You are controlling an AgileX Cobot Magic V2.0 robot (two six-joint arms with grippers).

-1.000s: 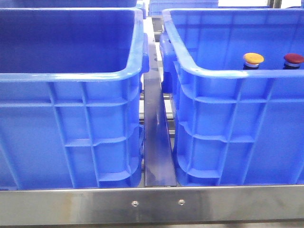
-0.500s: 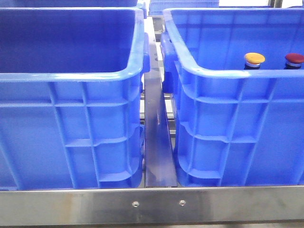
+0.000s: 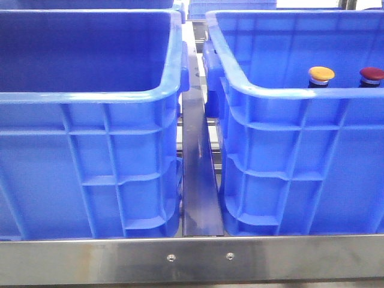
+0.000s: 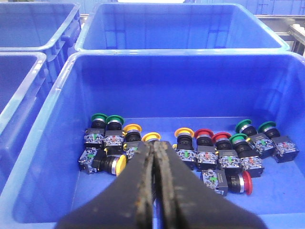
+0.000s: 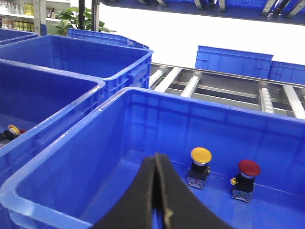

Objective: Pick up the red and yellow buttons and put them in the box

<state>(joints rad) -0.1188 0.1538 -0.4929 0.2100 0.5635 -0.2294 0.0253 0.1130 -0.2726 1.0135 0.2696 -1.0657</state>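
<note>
Blue ribbed plastic fills the front view: two deep crates side by side on a steel-edged worktop (image 3: 198, 258), a grey metal strip (image 3: 198, 180) between them. Over the near rim of the right blue crate (image 3: 288, 93) show the caps of two mushroom-shaped push buttons: the orange-yellow button (image 3: 321, 74) and, to its right, the dark red button (image 3: 371, 74). Both stand upright, caps up, apart from each other. The left blue crate (image 3: 90, 96) shows only bare inner walls. Neither gripper appears here.

From the left wrist, the left gripper (image 4: 153, 160) has its two dark fingers pressed together, holding nothing. It hangs above the left blue crate (image 4: 43, 143), whose floor carries a row of green-, yellow- and red-capped buttons (image 4: 209, 148), mostly lying tilted on their sides.

From the right wrist, the right gripper (image 5: 156, 169) is likewise closed and empty, above the crate where the yellow button (image 5: 200, 161) and red button (image 5: 247, 174) stand upright near the far wall.
</note>
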